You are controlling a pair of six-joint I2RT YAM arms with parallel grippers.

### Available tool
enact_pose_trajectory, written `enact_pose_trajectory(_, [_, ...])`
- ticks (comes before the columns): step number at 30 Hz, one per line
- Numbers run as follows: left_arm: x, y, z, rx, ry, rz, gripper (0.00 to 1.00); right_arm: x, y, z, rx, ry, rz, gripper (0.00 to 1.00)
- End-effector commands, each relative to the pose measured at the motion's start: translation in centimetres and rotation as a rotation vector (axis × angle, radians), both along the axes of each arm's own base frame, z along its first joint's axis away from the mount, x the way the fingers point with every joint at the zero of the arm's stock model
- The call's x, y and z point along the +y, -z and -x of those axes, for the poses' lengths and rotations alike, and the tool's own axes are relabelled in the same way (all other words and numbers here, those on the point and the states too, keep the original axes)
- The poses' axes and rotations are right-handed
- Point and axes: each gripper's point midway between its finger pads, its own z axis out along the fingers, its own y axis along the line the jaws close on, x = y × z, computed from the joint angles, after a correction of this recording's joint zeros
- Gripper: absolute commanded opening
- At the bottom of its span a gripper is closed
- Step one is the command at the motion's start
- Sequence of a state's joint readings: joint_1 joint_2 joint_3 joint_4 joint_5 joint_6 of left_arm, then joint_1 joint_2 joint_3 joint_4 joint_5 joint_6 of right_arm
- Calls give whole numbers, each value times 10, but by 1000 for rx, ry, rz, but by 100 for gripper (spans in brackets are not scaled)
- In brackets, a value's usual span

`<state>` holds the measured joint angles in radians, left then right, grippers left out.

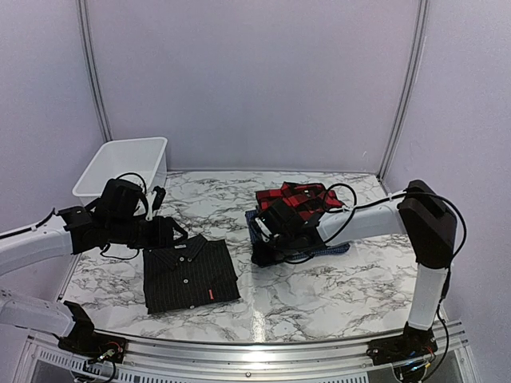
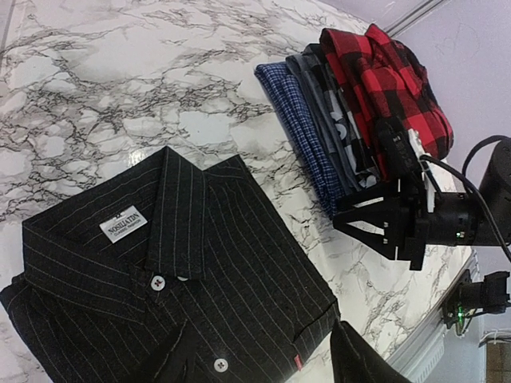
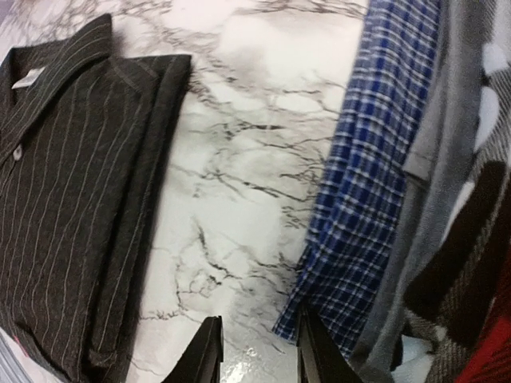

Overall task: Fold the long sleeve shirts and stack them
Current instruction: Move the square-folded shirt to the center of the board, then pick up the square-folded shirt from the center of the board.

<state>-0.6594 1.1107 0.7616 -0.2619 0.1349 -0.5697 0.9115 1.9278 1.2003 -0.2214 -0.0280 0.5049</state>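
Your black pinstriped shirt (image 1: 190, 275) lies folded on the tabletop (image 1: 335, 287) at the left, collar toward the far side. It is well apart from the stack, where the red plaid shirt (image 1: 299, 195) is on top, a greyish shirt (image 3: 447, 120) is under it, and the blue checked shirt (image 3: 367, 159) is lowest. I judge it lies there because it goes on the stack last. Your right fingers (image 3: 209, 355) stand a little apart at the stack's corner and hold nothing, probably to let the edge settle. Your left fingers (image 2: 359, 363) are beside the black shirt, but I cannot tell how open they are.
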Motion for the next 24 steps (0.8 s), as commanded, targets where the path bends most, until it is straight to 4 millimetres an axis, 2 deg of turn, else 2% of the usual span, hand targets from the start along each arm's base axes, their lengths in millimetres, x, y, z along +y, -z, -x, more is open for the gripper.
enact_pose_trajectory(1, [15, 8, 8, 10, -51, -14, 60, 23, -46, 9, -63, -95, -99, 32])
enact_pose_trajectory(7, [62, 36, 21, 72, -241, -108, 60, 40, -55, 26, -75, -164, -121, 47])
enact_pose_trajectory(11, [91, 57, 34, 116, -357, -157, 61, 58, -54, 29, -59, -207, -170, 51])
enact_pose_trajectory(14, [99, 68, 39, 141, -396, -154, 60, 71, -59, 24, -70, -223, -197, 53])
enact_pose_trajectory(17, [106, 76, 39, 150, -422, -176, 52, 81, -59, 18, -79, -229, -199, 52])
enact_pose_trajectory(20, [110, 80, 34, 142, -434, -199, 42, 88, -57, 13, -84, -236, -201, 51])
enact_pose_trajectory(24, [105, 83, 21, 125, -422, -194, 34, 95, -51, 9, -82, -243, -191, 50])
